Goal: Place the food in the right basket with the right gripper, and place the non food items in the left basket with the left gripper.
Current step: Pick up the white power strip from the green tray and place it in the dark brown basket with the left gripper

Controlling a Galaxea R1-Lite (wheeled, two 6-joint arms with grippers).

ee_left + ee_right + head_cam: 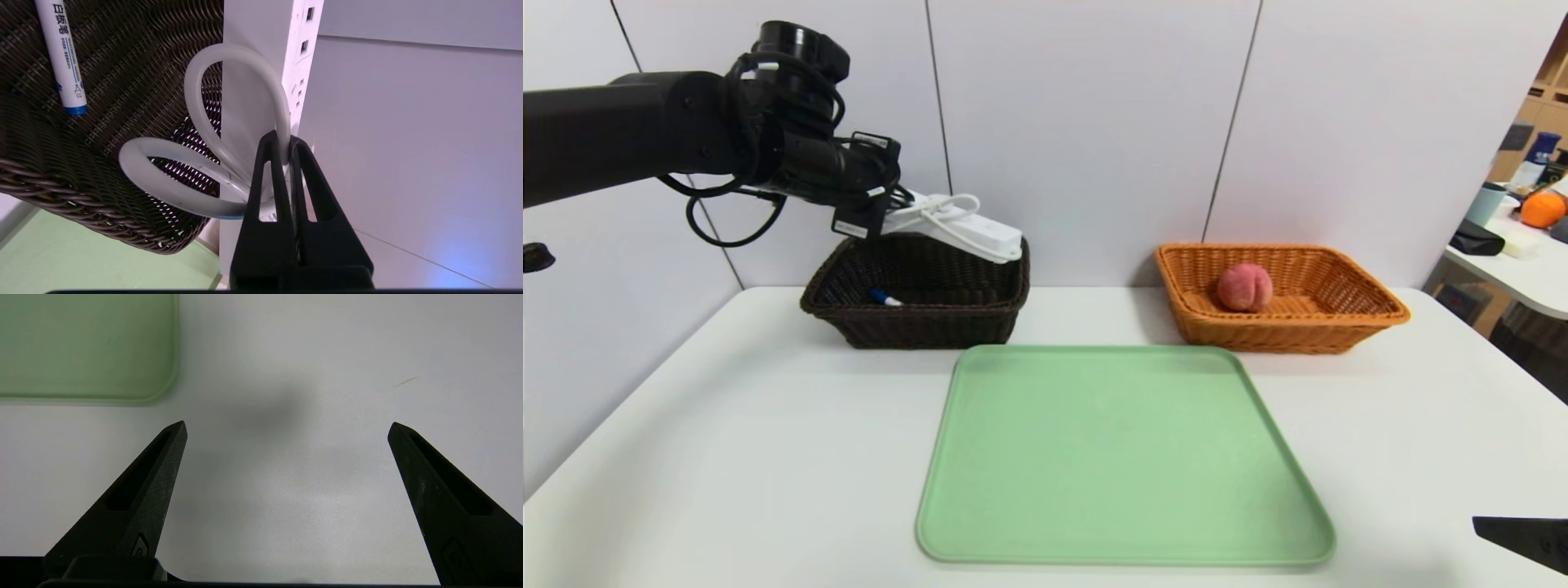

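My left gripper, jaws pinched on the power strip's looped cord, hangs over the dark basket; my right gripper idles agape above the tabletop.

White table: green tray, dark basket, orange basket.

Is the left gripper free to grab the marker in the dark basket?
Probably not yet: left gripper is shut on the white power strip's cord above the dark wicker basket; white marker lies beneath.
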